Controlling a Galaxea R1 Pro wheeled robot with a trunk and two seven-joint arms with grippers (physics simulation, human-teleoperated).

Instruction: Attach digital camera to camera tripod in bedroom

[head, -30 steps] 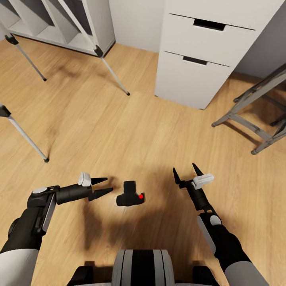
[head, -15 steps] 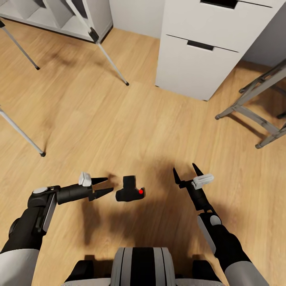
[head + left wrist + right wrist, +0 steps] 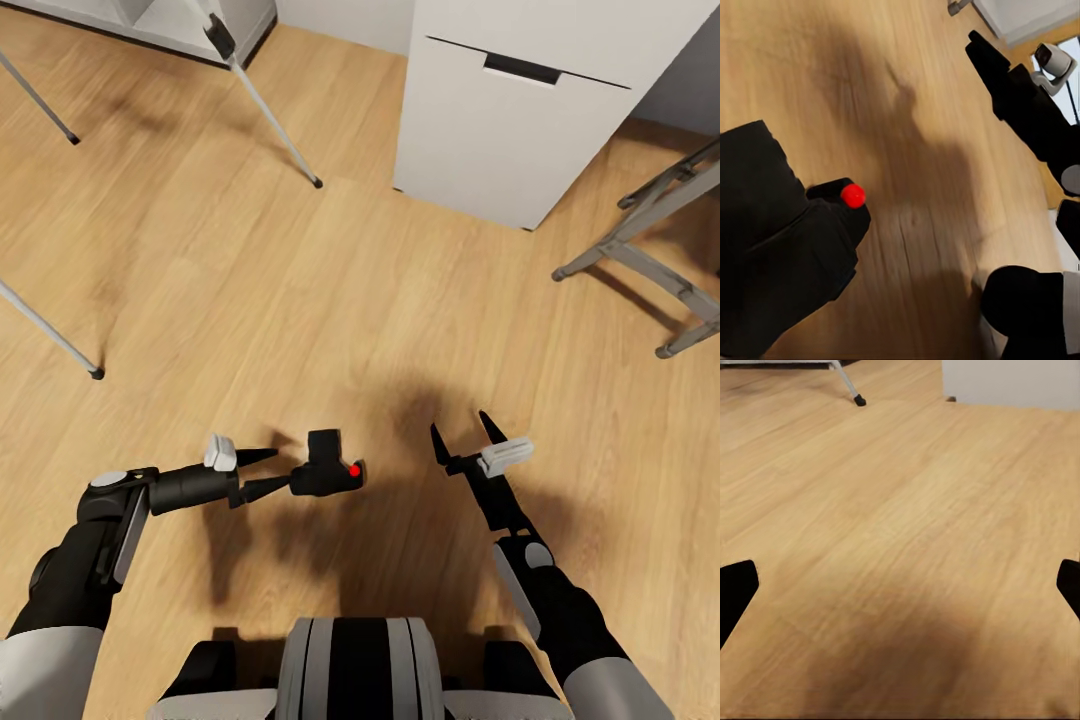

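The small black digital camera (image 3: 322,472) lies on the wood floor in front of my base, its red dot (image 3: 354,470) facing up. My left gripper (image 3: 284,469) is open right beside it on the left, and the nearer fingertip (image 3: 290,484) reaches the camera body. The left wrist view has the camera (image 3: 787,255) very close, with the right gripper (image 3: 1016,86) beyond it. My right gripper (image 3: 459,427) hangs open and empty to the camera's right, over bare floor (image 3: 907,547). Thin silver tripod legs (image 3: 270,115) with black feet stand at the far left; the tripod's head is out of view.
A white drawer unit (image 3: 510,130) stands ahead on the right. A grey metal stool frame (image 3: 640,245) is at the far right. The tripod legs (image 3: 50,325) cross the left side. A white shelf (image 3: 150,12) edges the top left.
The head view has shifted, sliding the furniture up in the picture. My left gripper has reached right, and its nearer fingertip now meets the camera. The right gripper stays open.
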